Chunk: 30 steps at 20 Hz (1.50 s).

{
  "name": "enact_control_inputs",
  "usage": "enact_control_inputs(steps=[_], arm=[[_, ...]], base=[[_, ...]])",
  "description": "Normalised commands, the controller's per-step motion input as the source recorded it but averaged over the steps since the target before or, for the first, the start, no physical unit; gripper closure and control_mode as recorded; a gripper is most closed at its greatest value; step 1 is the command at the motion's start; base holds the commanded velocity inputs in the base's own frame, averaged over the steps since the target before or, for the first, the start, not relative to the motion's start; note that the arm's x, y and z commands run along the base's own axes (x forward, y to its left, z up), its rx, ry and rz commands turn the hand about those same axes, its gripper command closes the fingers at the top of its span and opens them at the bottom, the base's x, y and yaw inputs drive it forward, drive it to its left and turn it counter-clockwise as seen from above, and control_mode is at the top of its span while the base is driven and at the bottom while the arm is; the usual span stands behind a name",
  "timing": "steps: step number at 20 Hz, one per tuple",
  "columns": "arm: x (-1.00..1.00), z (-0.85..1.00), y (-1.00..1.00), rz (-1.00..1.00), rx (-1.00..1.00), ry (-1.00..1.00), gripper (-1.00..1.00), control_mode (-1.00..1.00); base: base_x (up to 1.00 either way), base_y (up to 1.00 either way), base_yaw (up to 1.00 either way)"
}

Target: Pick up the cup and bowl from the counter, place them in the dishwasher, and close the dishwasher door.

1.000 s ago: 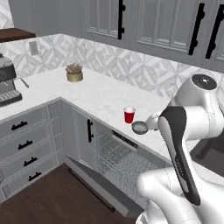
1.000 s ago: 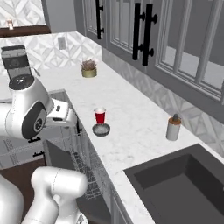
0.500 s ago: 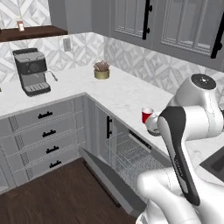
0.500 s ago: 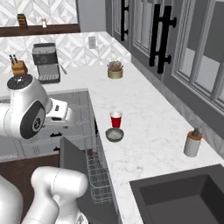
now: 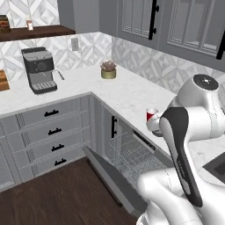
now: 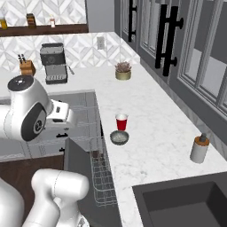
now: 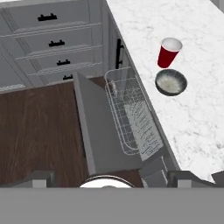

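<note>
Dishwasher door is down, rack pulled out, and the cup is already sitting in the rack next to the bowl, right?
No. The cup stands on the counter beside the bowl, as the right base view shows. The dishwasher door is down and the rack is out.

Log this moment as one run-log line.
pincer: open, empty | cup: on counter | bowl: beside cup | dishwasher door: down

**What the counter carries**

We see the white marble counter (image 6: 155, 133) bearing a red cup (image 6: 121, 122) upright, with the grey bowl (image 6: 119, 137) just beside it near the front edge. Farther along stand a potted plant (image 6: 123, 71), a coffee machine (image 6: 53, 63) and a knife block (image 6: 27, 66); a soap bottle (image 6: 199, 148) stands near the sink (image 6: 186, 206)
</note>
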Motion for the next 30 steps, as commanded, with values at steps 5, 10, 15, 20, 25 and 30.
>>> enact_control_inputs(steps=[5, 10, 15, 20, 25, 30], arm=[[0.38, -0.03, 0.02, 0.04, 0.0, 0.02, -1.0, -1.0], [0.65, -0.11, -0.14, 0.0, -0.03, 0.07, -1.0, -1.0], [0.72, -0.09, -0.32, 0.0, -0.01, 0.07, -1.0, -1.0], [0.51, -0.04, -0.1, 0.0, -0.02, 0.0, -1.0, -1.0], [0.57, -0.08, -0.19, 0.0, -0.04, 0.04, -1.0, -1.0], [0.49, -0.23, -0.09, 0.0, -0.12, 0.12, -1.0, -1.0]], base=[[0.0, 0.0, 0.0], [0.0, 0.0, 0.0], [0.0, 0.0, 0.0], [0.0, 0.0, 0.0], [0.0, 0.0, 0.0], [0.0, 0.0, 0.0]])
